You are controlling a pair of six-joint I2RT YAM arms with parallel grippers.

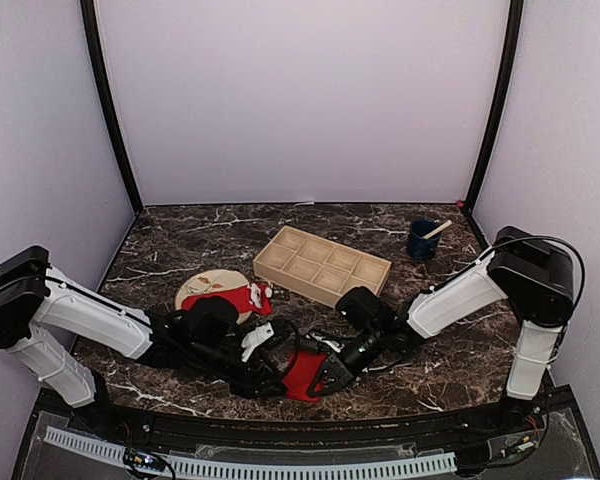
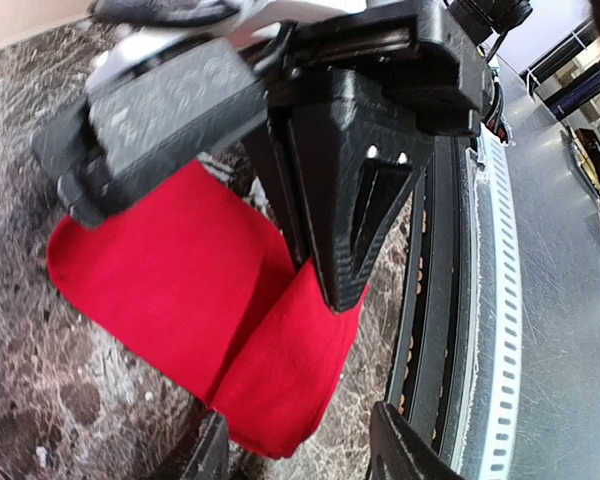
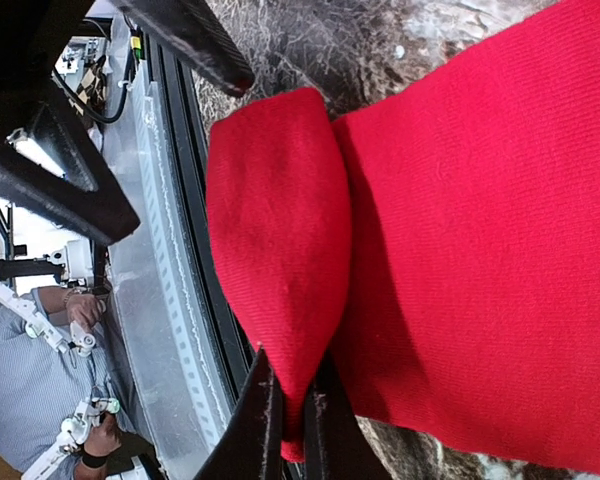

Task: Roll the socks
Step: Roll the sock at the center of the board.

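Note:
A plain red sock (image 1: 302,378) lies on the marble table near the front edge, between my two grippers. One end of it is folded over (image 3: 280,230). My right gripper (image 3: 298,425) is shut on the tip of that folded flap and appears as a black wedge (image 2: 345,220) in the left wrist view. My left gripper (image 2: 300,455) is open, its fingers astride the rounded folded end (image 2: 280,390) without touching it. A second red sock with white markings (image 1: 248,298) lies bunched on the beige plate (image 1: 202,287).
A wooden compartment tray (image 1: 322,264) sits behind the socks, and a blue cup (image 1: 421,241) with a stick stands at the back right. The table's black front rail (image 2: 435,300) runs close beside the sock. Both arms crowd the front middle.

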